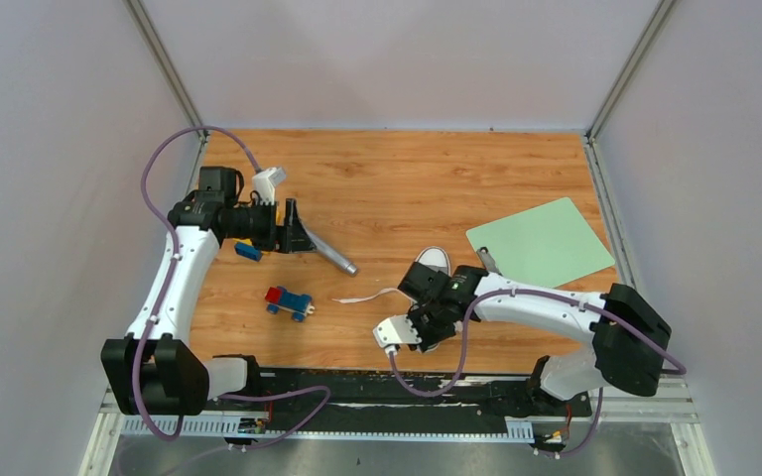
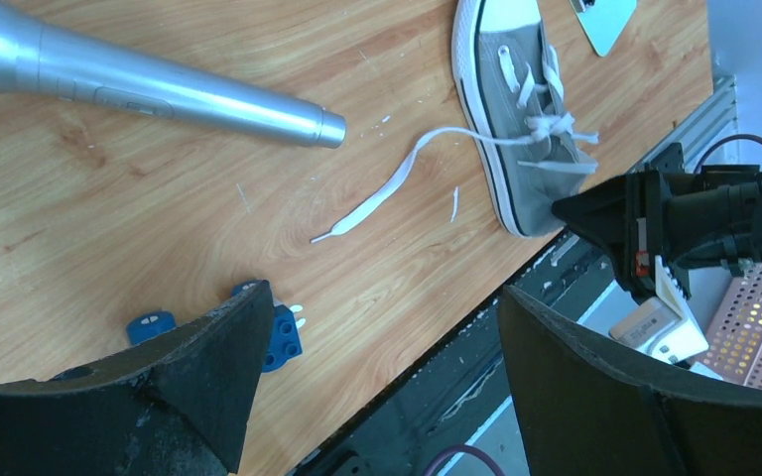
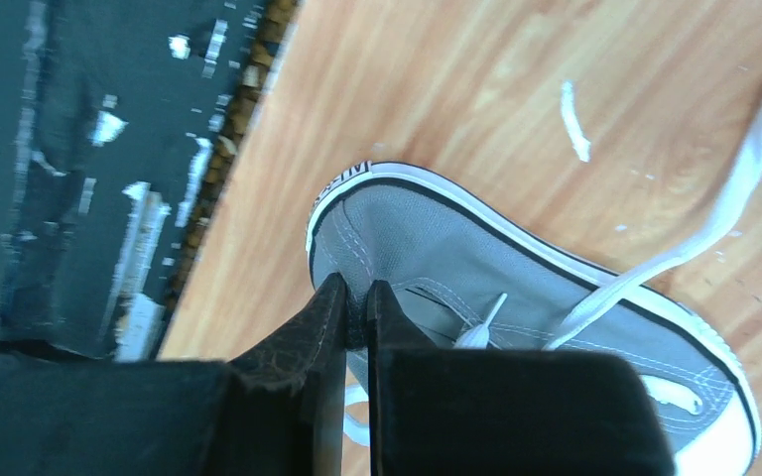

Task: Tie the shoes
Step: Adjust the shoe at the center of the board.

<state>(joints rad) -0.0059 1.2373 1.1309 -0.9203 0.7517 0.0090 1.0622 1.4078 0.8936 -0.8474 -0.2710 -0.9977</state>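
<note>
The small grey canvas shoe (image 2: 526,129) with a white toe cap lies near the table's front edge, toe pointing away. In the top view only its toe (image 1: 434,260) shows past my right arm. One long white lace (image 2: 387,188) trails left over the wood; the other lace ends lie loose across the tongue (image 3: 476,332). My right gripper (image 3: 357,288) is shut on the grey heel collar, also seen from above (image 1: 427,319). Far to the left of the shoe my left gripper (image 2: 382,297) hangs open and holds nothing (image 1: 303,230).
A silver tapered handle (image 1: 332,255) lies just right of the left gripper. A red-and-blue toy car (image 1: 288,301) and a blue block (image 1: 248,250) sit on the left. A pale green mat (image 1: 541,241) lies at the right. White walls enclose the table.
</note>
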